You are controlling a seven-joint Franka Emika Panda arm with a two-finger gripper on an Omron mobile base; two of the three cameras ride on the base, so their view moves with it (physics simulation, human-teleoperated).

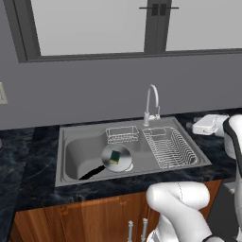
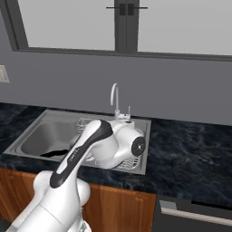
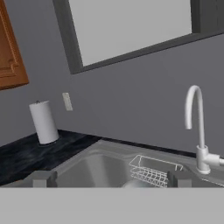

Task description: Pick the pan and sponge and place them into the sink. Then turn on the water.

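Nearest in the base views is the white arm, rising in front of the wooden cabinet fronts (image 1: 71, 217) below the worktop (image 1: 28, 160). In the hand view the gripper (image 3: 111, 179) shows its two grey fingertips (image 3: 41, 178) well apart near the bottom, with nothing between them, so the jaws stand open. In the left base view the hand sits over the worktop's right edge, just beside the right rim of the sink (image 1: 85, 130).

The sink is set into the dark marbled worktop. In its basin the pan (image 1: 116, 158) lies flat, its black handle pointing toward the front left corner of the basin. The sponge (image 1: 115, 156) rests inside the pan, green top up. A small wire basket (image 1: 122, 134) sits at the back of the basin, and a wire dish rack (image 1: 169, 147) takes up the right part.

At the sink's back rim stands the curved white faucet (image 1: 151, 104); I cannot make out any stream from it. Farther left along the worktop's back edge is a paper towel roll (image 3: 43, 122), then the grey wall and window (image 1: 94, 23).
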